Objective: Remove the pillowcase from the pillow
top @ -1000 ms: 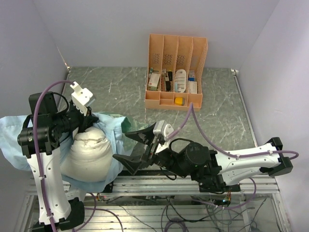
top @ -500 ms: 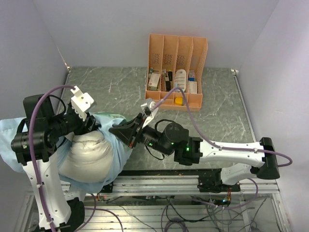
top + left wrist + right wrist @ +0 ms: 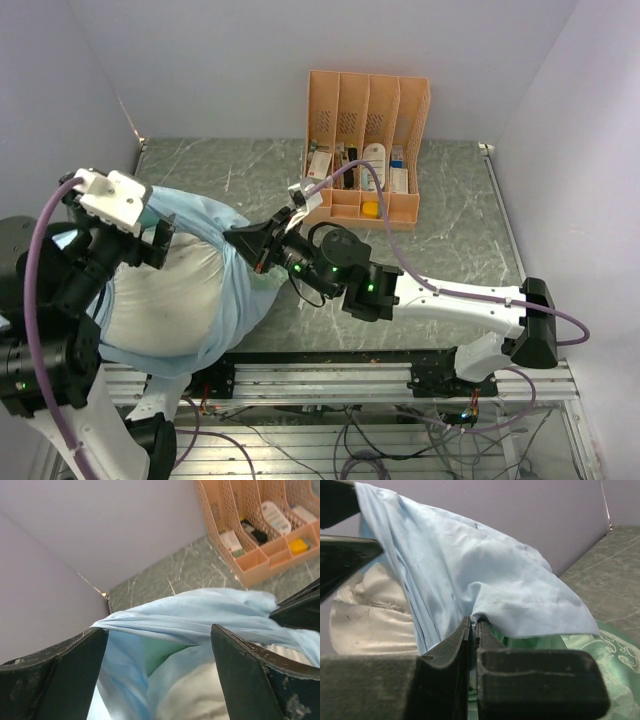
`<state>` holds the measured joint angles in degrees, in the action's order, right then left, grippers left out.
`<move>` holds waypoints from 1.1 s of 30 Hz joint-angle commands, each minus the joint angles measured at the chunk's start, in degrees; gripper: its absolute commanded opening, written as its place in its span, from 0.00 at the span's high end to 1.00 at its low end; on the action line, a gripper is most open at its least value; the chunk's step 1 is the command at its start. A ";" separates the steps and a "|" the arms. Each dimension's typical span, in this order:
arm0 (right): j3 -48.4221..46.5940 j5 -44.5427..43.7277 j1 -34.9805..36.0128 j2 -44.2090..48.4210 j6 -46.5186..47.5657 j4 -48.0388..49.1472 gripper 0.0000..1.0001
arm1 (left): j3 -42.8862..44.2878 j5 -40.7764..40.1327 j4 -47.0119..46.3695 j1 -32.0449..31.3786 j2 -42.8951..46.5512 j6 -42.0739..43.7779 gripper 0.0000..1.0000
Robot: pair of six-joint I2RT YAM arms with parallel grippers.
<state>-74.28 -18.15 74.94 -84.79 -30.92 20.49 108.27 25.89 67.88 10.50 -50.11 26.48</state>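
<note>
Pinching the pillowcase [image 3: 470,565] by its blue edge, the right gripper [image 3: 474,622] is clamping shut; the left gripper [image 3: 159,630] is gaping wide, gripping nothing, the pillow [image 3: 192,697] lying beneath it.

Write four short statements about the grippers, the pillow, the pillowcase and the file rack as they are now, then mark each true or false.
1. The right gripper is shut on a light-blue fold of the pillowcase. True.
2. The left gripper is clamped on the pillow. False: its jaws stand wide open and grip nothing; the blue cloth only passes in front of them.
3. The pillow lies completely free of the pillowcase. False: only part of the off-white cushion is bare, and blue cloth wraps its far, right and near sides.
4. The orange file rack stands at the back of the table, apart from the pillow, with small items in its compartments. True.
</note>
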 commanded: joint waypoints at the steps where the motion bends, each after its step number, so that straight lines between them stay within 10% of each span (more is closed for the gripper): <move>1: -0.17 -2.81 -0.58 -2.05 0.40 -4.24 1.00 | 4.52 -4.40 -8.00 0.42 1.31 -6.11 0.02; 9: -0.68 -0.90 -0.58 -2.53 0.64 -3.19 1.00 | 9.08 20.37 17.74 1.33 -0.80 11.29 0.03; 27: -3.46 -2.25 -2.14 -4.41 2.55 -5.02 1.00 | -8.77 14.76 18.17 1.19 4.65 17.14 0.13; 33: -3.58 -1.03 -3.55 -3.19 3.50 -5.24 1.00 | -13.57 10.43 18.17 1.19 1.51 17.14 0.32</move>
<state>-77.76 -17.78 72.77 -88.36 -29.32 17.52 97.19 41.80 83.83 11.20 -46.06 42.68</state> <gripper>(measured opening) 0.023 0.756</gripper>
